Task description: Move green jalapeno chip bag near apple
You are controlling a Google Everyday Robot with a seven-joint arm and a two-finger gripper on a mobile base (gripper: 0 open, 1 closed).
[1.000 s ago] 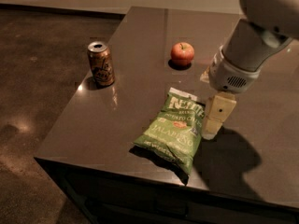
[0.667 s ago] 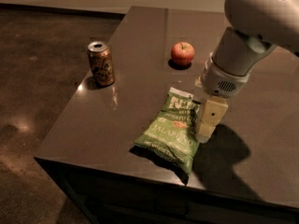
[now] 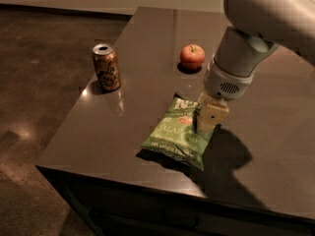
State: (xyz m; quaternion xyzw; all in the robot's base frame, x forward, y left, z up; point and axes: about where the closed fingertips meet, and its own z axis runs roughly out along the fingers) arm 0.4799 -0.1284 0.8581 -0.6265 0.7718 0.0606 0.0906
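The green jalapeno chip bag (image 3: 173, 134) is seen lying flat on the dark counter (image 3: 113, 146), close to the front edge, its lettered face turned up. What it holds is hidden by the foil. A gold-brown soda can (image 3: 106, 68) stands upright near the left edge, well apart from the bag; nothing can be made out inside its top. The apple (image 3: 192, 56) sits further back, stem up, apart from both bag and can.

The pincer (image 3: 210, 118) is held over the bag's upper right edge, and that part of the bag is covered by it. The pincer is partly open and closing; whether the bag is touched cannot be told. The white arm (image 3: 256, 28) is cut off at the top right corner. The counter's right side runs out of view.
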